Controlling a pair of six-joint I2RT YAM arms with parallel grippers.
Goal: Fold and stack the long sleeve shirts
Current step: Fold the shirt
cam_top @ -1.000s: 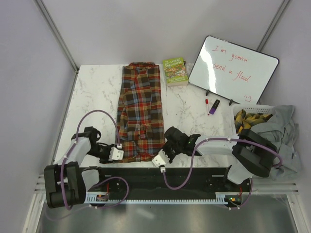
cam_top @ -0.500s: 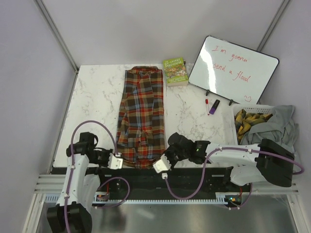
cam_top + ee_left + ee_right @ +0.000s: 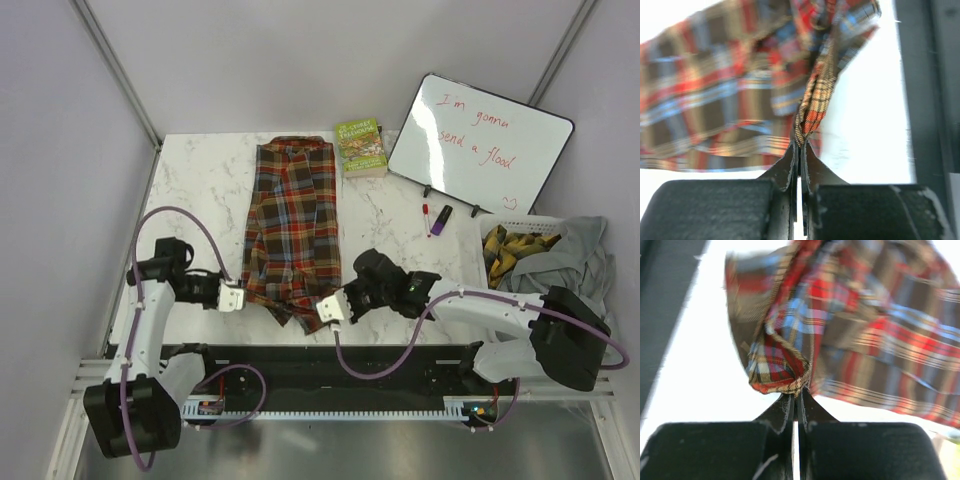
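Top: plaid shirt (image 3: 292, 215) lies lengthwise on the worktop (image 3: 200, 190), collar far, hem toward me, between my left end effector (image 3: 238, 298) and right end effector (image 3: 325, 312). Left wrist: clenched on a hem fold. Right wrist: clenched on the opposite hem corner

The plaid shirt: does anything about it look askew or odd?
Yes. The plaid shirt is bunched and pulled narrow at its near hem, where the left gripper and right gripper pinch its corners with shut jaws.

Even bright overhead light; wrist views blurred, overexposed.
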